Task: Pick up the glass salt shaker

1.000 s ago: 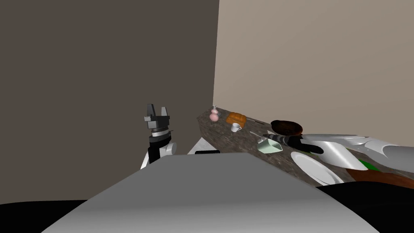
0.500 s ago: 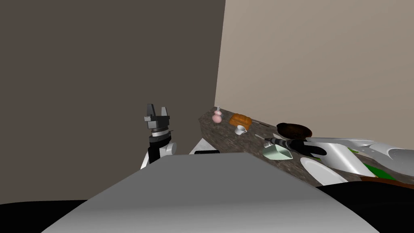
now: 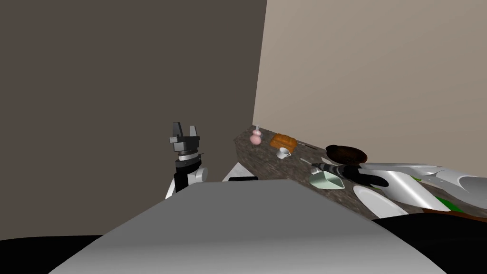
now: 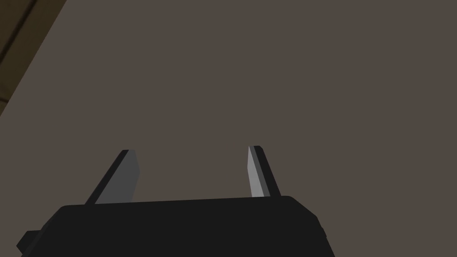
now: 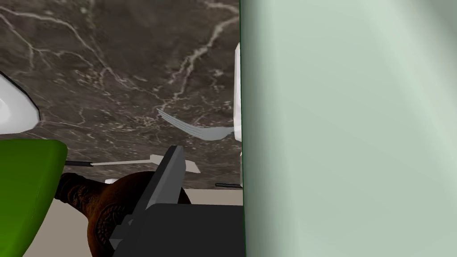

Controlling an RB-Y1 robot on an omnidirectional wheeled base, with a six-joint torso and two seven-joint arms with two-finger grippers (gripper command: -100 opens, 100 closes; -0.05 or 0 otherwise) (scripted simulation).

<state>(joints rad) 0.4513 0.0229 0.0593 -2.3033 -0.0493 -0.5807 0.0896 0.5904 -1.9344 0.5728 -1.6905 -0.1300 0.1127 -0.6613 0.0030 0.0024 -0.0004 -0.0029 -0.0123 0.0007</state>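
1 risk: right pincer (image 3: 316, 166) (state I cannot tell) crowds the pale green container (image 5: 348, 125) and may shove it across the bench (image 5: 111, 67); left pincer (image 4: 192, 149) idles, blades apart.

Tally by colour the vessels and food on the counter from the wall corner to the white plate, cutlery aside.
White: 2, cup, plate
Pink: 1, vase
Orange: 1, loaf
Dark brown: 1, vase
Pale green: 1, container
Total: 6
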